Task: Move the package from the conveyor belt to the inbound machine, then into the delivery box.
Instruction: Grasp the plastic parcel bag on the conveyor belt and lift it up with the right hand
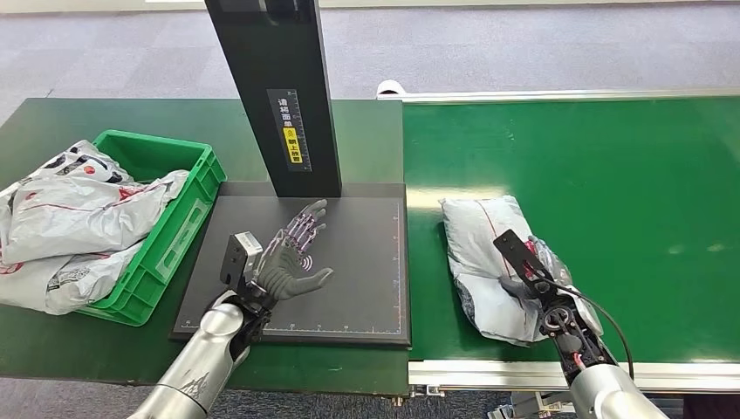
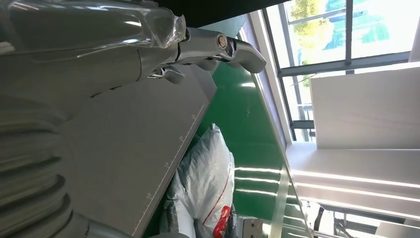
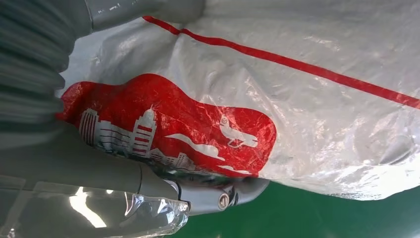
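The right hand (image 1: 530, 272) is closed around the grey package (image 1: 484, 253), which lies on the green conveyor belt (image 1: 611, 201). At nine o'clock, the left hand (image 1: 292, 257) is held spread above the inbound machine's dark plate (image 1: 366, 279).

I'm looking at a parcel-sorting station, some sort of logistics or warehouse test area. A green conveyor belt (image 1: 611, 192) with a metal edge rail runs under my right hand (image 1: 528, 271). My left hand (image 1: 292, 257) hovers over a black scanning platform (image 1: 366, 262) with ruler markings and a dark post (image 1: 275, 87). Just left of it, a green plastic crate (image 1: 174, 223) holds grey courier bags (image 1: 78, 218). Grey carpet (image 1: 524, 44) lies farther off.
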`<state>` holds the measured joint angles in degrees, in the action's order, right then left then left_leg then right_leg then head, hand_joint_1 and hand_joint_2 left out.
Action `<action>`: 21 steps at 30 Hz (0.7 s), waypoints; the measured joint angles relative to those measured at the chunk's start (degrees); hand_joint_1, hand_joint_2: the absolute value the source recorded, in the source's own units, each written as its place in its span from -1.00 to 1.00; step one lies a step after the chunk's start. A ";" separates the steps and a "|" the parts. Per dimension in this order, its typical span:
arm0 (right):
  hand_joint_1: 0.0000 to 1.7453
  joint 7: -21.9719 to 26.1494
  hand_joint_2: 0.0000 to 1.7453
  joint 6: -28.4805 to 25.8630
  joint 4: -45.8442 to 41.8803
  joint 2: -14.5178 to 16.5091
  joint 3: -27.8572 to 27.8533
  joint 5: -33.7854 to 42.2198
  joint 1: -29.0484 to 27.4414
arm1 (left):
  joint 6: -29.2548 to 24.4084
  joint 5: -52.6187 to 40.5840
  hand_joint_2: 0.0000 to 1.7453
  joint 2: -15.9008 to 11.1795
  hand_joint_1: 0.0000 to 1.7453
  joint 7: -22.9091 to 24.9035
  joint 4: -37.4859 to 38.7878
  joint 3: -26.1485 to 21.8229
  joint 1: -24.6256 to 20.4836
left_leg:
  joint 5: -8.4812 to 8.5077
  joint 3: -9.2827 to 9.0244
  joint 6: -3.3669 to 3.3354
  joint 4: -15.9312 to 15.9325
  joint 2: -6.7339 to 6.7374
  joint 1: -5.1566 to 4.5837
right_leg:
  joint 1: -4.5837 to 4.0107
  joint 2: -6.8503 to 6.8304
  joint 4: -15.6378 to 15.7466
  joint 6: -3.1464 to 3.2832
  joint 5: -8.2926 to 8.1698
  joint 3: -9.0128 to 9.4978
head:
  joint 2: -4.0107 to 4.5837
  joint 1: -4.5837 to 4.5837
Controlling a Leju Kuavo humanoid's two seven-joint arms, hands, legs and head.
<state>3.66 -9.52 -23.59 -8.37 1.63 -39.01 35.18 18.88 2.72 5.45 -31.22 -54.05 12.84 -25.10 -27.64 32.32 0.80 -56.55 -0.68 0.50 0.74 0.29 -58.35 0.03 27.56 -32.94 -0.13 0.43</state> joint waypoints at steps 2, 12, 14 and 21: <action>1.00 0.34 1.00 0.36 0.28 0.00 -0.62 0.01 0.11 | 0.00 0.10 1.00 0.02 -1.00 -0.10 0.29 0.03 -0.07 | 0.00 0.00 0.00 0.00 0.00 0.00 | 0.00 0.00 0.00 0.00 0.00 0.00 | 0.00 0.00; 1.00 0.91 1.00 0.52 0.97 0.04 -1.59 -0.36 1.04 | -0.38 -0.12 1.00 0.02 -1.00 -0.23 0.69 0.12 -0.08 | 0.00 -0.01 0.00 0.00 0.00 0.00 | 0.00 0.00 0.00 0.00 0.00 0.00 | 0.00 0.01; 1.00 1.68 1.00 0.14 1.02 0.07 -1.90 -0.41 1.06 | -1.07 -0.53 1.00 0.01 -1.00 -0.33 0.69 0.24 -0.09 | 0.00 0.00 0.00 0.00 0.00 0.00 | 0.00 0.00 0.00 0.00 0.00 0.00 | 0.00 0.01; 1.00 10.15 1.00 -5.43 0.78 0.62 -4.99 2.77 0.51 | -2.87 -0.93 1.00 -0.02 -1.00 -0.73 0.69 0.47 -0.01 | 0.00 0.03 0.00 0.00 -0.01 0.00 | 0.00 -0.01 0.00 0.00 0.00 0.00 | 0.00 0.01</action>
<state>13.82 -14.95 -22.81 -7.75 -3.36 -36.24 35.69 16.02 1.79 5.44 -31.95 -53.35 13.31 -25.10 -27.64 32.34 0.80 -56.55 -0.69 0.50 0.74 0.29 -58.36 0.03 27.56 -32.94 -0.13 0.44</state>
